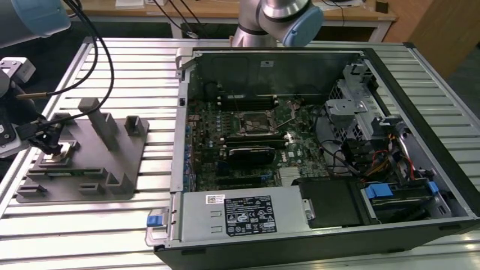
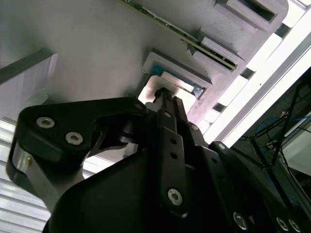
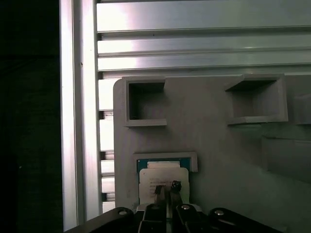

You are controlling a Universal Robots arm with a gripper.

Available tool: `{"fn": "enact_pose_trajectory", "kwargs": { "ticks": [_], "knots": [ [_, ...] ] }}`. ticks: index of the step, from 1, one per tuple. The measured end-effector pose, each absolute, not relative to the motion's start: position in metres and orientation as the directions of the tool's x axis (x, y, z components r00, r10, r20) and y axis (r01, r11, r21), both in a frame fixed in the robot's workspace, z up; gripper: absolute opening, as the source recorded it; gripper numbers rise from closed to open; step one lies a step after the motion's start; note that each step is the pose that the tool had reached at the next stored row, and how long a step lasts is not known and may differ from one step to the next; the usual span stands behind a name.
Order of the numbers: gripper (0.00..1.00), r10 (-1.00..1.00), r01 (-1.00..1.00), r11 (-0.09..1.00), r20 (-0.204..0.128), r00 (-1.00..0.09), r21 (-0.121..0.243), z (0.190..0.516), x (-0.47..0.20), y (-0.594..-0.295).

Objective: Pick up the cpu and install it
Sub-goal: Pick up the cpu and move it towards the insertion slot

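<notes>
1. At the exterior view's left, you have the gripper (image 1: 51, 147) down over the left side of the grey fixture tray (image 1: 120, 169), well apart from the open computer case (image 1: 420, 112).
2. Cpu (image 1: 56, 156) sits in a shallow square nest on that tray, flat, silver top up.
3. Orientation: the cpu (image 3: 164, 175) is roughly square, so you get no clear long axis. Its edges run parallel to the nest walls and the tray edge. A thin teal strip of its board shows on the side facing the tray's two open pockets.
4. Pincer: in both wrist views the fingers are drawn close together, narrower than the chip, so the gripper (image 3: 167, 188) reads as closed with nothing clamped. Tips meet the cpu (image 2: 175, 81) top near its middle; contact or a hair above, you cannot tell.
5. Motherboard socket (image 1: 255, 124) lies inside the case.
</notes>
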State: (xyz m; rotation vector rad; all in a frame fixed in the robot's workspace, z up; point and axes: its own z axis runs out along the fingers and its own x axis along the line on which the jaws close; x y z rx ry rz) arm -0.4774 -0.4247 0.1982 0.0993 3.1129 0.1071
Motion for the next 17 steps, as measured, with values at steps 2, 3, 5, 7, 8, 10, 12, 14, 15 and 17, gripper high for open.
{"fn": "enact_pose_trajectory", "kwargs": {
  "ticks": [2,3,5,7,8,10,12,14,15,17],
  "knots": [
    [0.23,0.065,0.063,0.996,-0.023,-0.998,0.069,0.1982,-0.4774,-0.4247],
    [0.29,0.065,0.063,0.996,-0.023,-0.998,0.069,0.1982,-0.4774,-0.4247],
    [0.35,0.065,0.063,0.996,-0.023,-0.998,0.069,0.1982,-0.4774,-0.4247],
    [0.41,0.065,0.063,0.996,-0.023,-0.998,0.069,0.1981,-0.4775,-0.4246],
    [0.47,0.065,0.063,0.996,-0.023,-0.998,0.069,0.1981,-0.4775,-0.4247],
    [0.53,0.064,0.063,0.996,-0.023,-0.998,0.069,0.1981,-0.4775,-0.4247],
    [0.59,0.065,0.063,0.996,-0.023,-0.998,0.069,0.1980,-0.4775,-0.4246],
    [0.59,0.065,0.063,0.996,-0.023,-0.998,0.069,0.1980,-0.4776,-0.4246],
    [0.59,0.065,0.063,0.996,-0.023,-0.998,0.070,0.1977,-0.4776,-0.4246],
    [0.59,0.064,0.062,0.996,-0.024,-0.998,0.070,0.1969,-0.4776,-0.4246]
  ]
}}
